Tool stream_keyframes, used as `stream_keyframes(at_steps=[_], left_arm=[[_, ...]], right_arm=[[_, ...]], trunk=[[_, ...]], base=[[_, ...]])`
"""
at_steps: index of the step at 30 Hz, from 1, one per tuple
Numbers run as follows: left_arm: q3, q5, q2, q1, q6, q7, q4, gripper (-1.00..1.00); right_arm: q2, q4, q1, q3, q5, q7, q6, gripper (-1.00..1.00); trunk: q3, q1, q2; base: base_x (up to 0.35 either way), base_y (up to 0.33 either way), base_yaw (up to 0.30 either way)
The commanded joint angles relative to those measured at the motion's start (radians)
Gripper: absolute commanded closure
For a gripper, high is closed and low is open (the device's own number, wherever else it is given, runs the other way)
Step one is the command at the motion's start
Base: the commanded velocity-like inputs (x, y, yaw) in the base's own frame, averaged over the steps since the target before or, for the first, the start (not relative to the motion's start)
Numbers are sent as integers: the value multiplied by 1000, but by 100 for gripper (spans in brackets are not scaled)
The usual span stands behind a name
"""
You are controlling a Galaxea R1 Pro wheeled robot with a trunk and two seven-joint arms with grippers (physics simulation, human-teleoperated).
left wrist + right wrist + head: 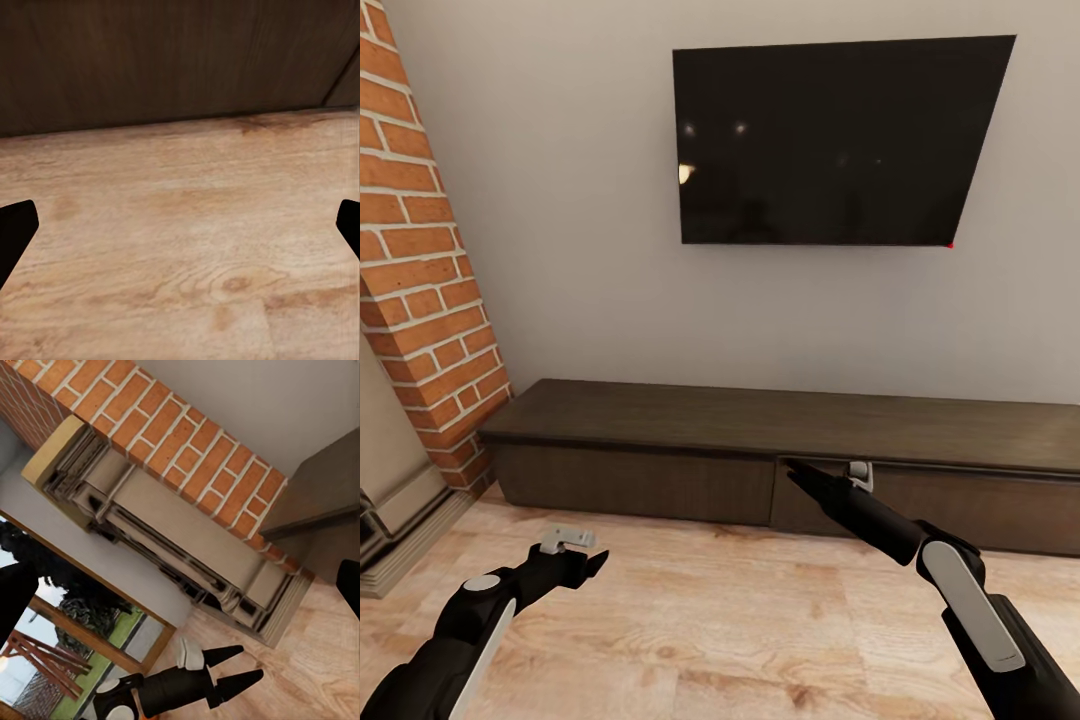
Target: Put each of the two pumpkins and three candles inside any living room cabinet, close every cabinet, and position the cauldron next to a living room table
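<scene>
Closest to the robot is the pale wooden floor (pixel 740 620) with its swirly grain. The left gripper (pixel 585 560) hangs low over this floor, at the end of a black arm with a white patch. In the left wrist view its two black fingertips (pixel 16 232) sit far apart at the edges, with bare floor between them, so this pincer is wide open and holds nothing. The right wrist view also catches this gripper (pixel 244 671), and its two pointed black fingers are spread there too.

The right arm (pixel 960 580), black with a long white panel, reaches forward and up. The right gripper (pixel 838 478) is right at the top edge of one front panel of the cabinet. A small grey part sits by that edge. From the head view I cannot tell how far this pincer is open. In the right wrist view its dark fingertips (pixel 349 585) show at the sides, far apart, with nothing between them.

The long, low, dark brown wooden cabinet (pixel 660 470) stands on the floor against the wall. The panel by the right gripper shows a thin dark gap along its top.

To the left stands a red brick column (pixel 420 260), with a pale carved fireplace surround (pixel 172 525) at its foot.

Behind it all is a plain grey wall (pixel 560 200). A big flat black television (pixel 830 140) hangs on it, above the cabinet.
</scene>
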Motion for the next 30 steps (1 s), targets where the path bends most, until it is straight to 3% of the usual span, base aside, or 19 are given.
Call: stream_keyframes(at_steps=[1, 6, 9, 10, 11, 12, 13, 14, 15, 16, 18, 19, 24, 27, 30], left_arm=[[0, 3, 0, -1, 6, -3, -1, -100], [4, 8, -2, -1, 7, -5, -7, -100], [23, 42, -4, -4, 14, -6, 4, -100], [48, 101, -5, -8, 19, -7, 7, -100], [56, 129, -5, -10, 22, -8, 8, -100], [72, 201, -4, -13, 35, -8, 10, -100], [97, 331, 1, -16, 74, -6, 22, -100], [118, 422, 3, -17, 106, -4, 39, -100], [129, 468, 5, -19, 121, -3, 49, -100], [166, 593, 9, -29, 154, 1, 92, -100], [197, 713, 13, -59, 176, 3, 176, -100], [205, 752, 13, -77, 181, 3, 228, -100], [232, 852, 16, -127, 189, -2, 434, -100], [268, 914, 19, -139, 189, -5, 480, -100], [289, 955, 34, -142, 190, -8, 494, -100]], right_arm=[[-1, 2, -1, 0, -6, 0, 5, -100], [0, 13, -1, -1, -6, 0, 5, -100], [0, 23, -1, -2, -6, 1, 5, -100], [0, 27, -1, -2, -6, 1, 5, -100], [0, 28, -1, -2, -6, 1, 5, -100], [0, 29, -1, -2, -6, 1, 5, -100], [0, 30, -1, -3, -6, 5, 5, -100], [-1, 30, -1, -2, -6, 11, 5, -100], [-1, 31, -1, -2, -6, 15, 5, -100], [-1, 35, -1, -3, -6, 33, 5, -100], [-1, 55, -1, -5, -5, 63, 5, -100], [-1, 69, -1, -10, -4, 78, 5, -100], [-1, 109, -1, -45, -2, 118, 5, -100], [-1, 115, 0, -50, -1, 123, 4, -100], [0, 115, 0, -53, 3, 125, 3, -100]], trunk=[[-1, 0, 0], [-1, 0, 0], [-1, 0, 0], [-1, 0, 0], [-1, 0, 0], [-1, 0, 0], [-1, 0, 0], [-1, 0, 0], [-1, 0, 0], [0, 0, 0], [2, 0, 0], [2, 0, 0], [7, 0, 0], [11, 0, 0], [14, 0, 0]], base=[[3, 0, 0], [1, 0, 0], [0, 0, 0], [0, 0, 0], [0, 0, 0], [0, 0, 0], [0, 0, 0], [0, 0, -16], [0, 0, -45], [0, 0, -142], [0, 0, -190], [0, 0, -217], [0, 0, -233], [0, 0, -242], [0, 0, -243]])
